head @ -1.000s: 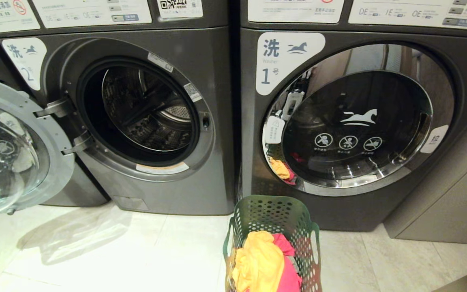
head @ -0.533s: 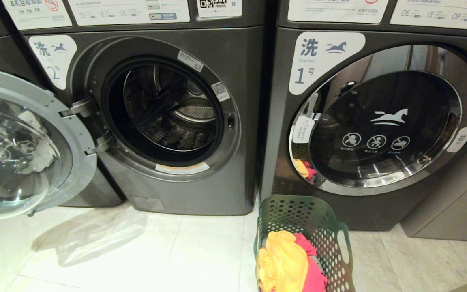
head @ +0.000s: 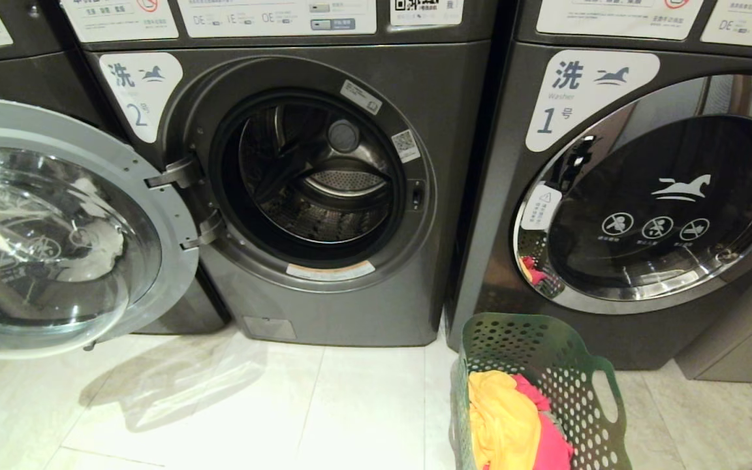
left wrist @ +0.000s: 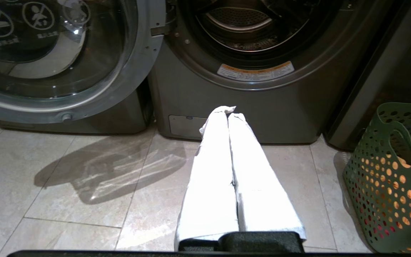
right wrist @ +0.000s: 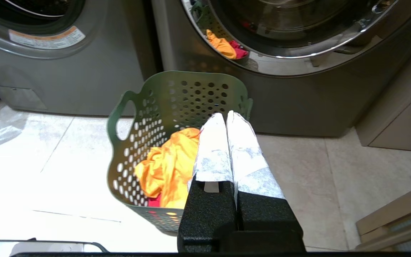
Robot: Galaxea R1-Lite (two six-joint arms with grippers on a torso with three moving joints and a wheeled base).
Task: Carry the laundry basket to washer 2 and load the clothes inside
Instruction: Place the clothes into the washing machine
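Head view: laundry basket (head: 546, 365) sits at five o'clock from open washer 2 (head: 324, 189); both grippers' fingers (left wrist: 227, 150) pressed together, empty, so taking out its clothes likely comes next.

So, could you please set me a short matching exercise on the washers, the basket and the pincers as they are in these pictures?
Things:
1. washer 2
2. washer 1
3. laundry basket
4. left pincer

States:
A. shut, holding nothing
B. door swung open, drum empty
C. on the floor with clothes inside
D. door closed

Pairs: 1-B, 2-D, 3-C, 4-A
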